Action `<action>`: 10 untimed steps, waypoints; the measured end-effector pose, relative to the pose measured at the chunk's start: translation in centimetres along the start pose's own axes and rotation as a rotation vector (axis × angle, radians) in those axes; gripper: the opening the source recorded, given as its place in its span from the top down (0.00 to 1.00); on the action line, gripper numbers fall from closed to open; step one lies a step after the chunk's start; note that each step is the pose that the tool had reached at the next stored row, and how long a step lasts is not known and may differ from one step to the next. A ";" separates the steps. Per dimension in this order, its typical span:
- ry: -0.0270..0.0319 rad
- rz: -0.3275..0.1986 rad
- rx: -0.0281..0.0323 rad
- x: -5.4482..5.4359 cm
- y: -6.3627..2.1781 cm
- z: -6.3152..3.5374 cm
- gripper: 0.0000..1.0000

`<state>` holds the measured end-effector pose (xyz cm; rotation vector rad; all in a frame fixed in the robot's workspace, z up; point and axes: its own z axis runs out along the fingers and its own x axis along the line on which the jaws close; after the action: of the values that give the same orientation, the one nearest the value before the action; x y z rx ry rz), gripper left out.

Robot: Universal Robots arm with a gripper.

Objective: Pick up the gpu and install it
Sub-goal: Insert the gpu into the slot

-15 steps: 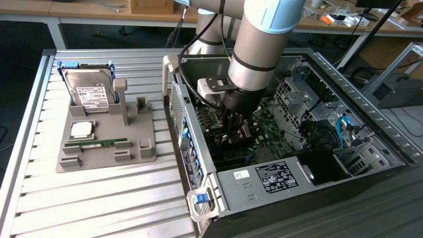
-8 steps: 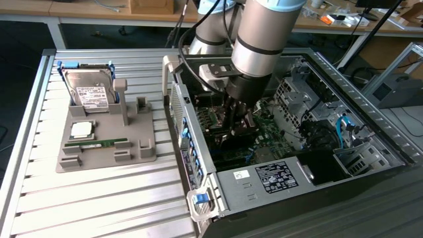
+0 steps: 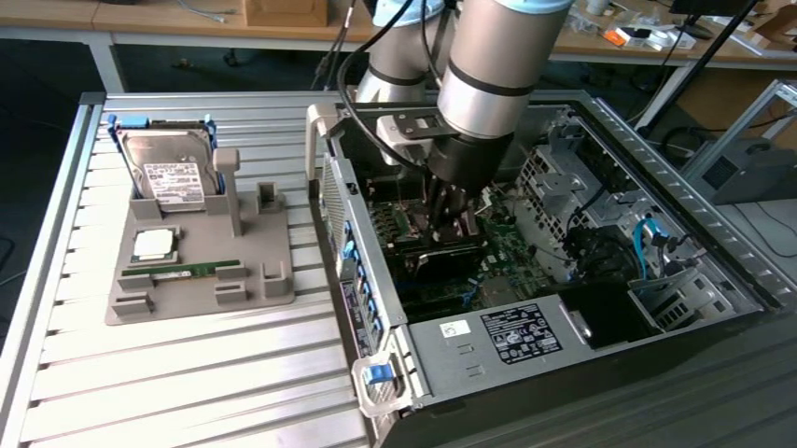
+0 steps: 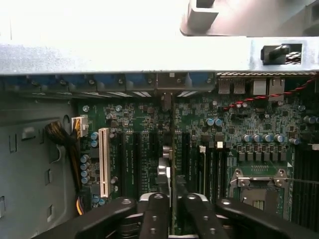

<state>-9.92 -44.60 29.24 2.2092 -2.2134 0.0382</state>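
The gpu [image 4: 168,149] is seen edge-on over the motherboard [image 4: 249,129] inside the open computer case [image 3: 697,233], pinched between the nearly closed fingers of the hand [image 4: 172,209].

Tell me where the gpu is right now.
The gpu stands on edge inside the open computer case, gripped by the claw over the motherboard's expansion slots, right of the white slot in the wrist view.

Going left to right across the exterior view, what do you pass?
Hard drive on the grey holder tray → arm's pincer inside the open computer case → blue cable.
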 end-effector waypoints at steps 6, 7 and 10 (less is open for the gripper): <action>0.0000 -0.008 -0.0119 0.1 -2.02 0.05 0.89; 0.0000 -0.009 -0.0140 0.1 -2.45 0.07 0.89; -0.0001 -0.010 -0.0213 0.1 -3.86 0.11 0.89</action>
<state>-6.06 -44.71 29.16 2.2090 -2.1924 0.0144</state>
